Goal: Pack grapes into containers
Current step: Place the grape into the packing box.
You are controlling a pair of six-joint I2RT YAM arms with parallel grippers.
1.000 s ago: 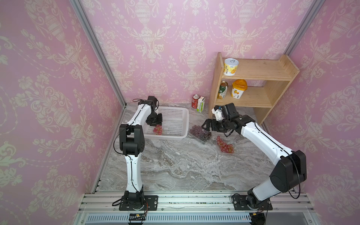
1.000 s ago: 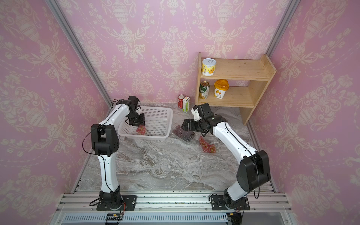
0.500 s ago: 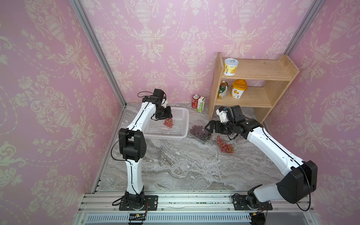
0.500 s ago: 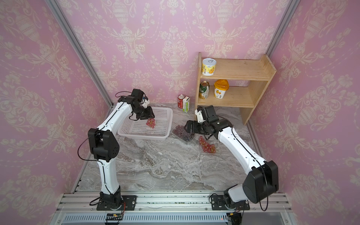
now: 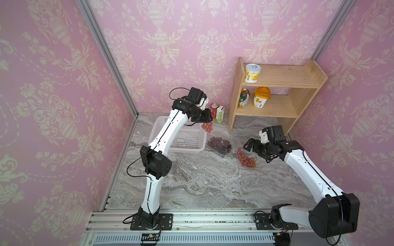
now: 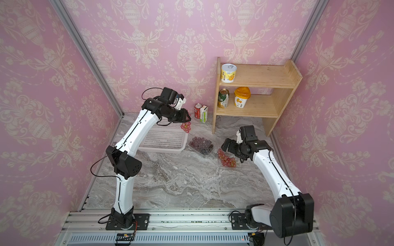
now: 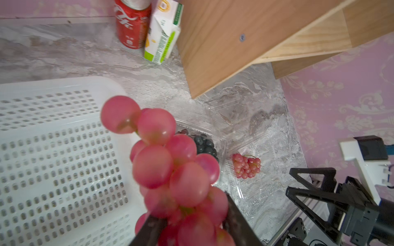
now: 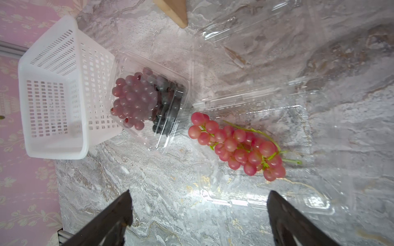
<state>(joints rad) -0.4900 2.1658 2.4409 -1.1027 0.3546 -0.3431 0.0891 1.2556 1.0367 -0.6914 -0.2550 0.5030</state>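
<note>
My left gripper (image 5: 207, 118) (image 6: 185, 119) (image 7: 191, 230) is shut on a pink-red bunch of grapes (image 5: 207, 127) (image 6: 186, 127) (image 7: 170, 166), which hangs above the far right corner of the white basket (image 5: 183, 138) (image 8: 53, 153). A closed clear container (image 5: 219, 145) (image 6: 201, 145) (image 8: 177, 81) right of the basket holds dark purple and black grapes. An open container (image 8: 298, 119) holds another pink-red bunch (image 5: 246, 158) (image 6: 227, 158) (image 8: 238, 144). My right gripper (image 5: 251, 146) (image 6: 227, 146) (image 8: 198, 213) hovers open just beside that bunch, holding nothing.
The open container's lid lies folded back by the foot of the wooden shelf (image 5: 275, 100). A red cola can (image 5: 213, 107) and a juice carton (image 5: 220, 113) stand at the back wall. Cans and a yellow tub sit on the shelf.
My left gripper has lifted the pink-red bunch out of the basket and carried it right, to the basket's far right corner. My right gripper has drawn back rightward from the closed container.
</note>
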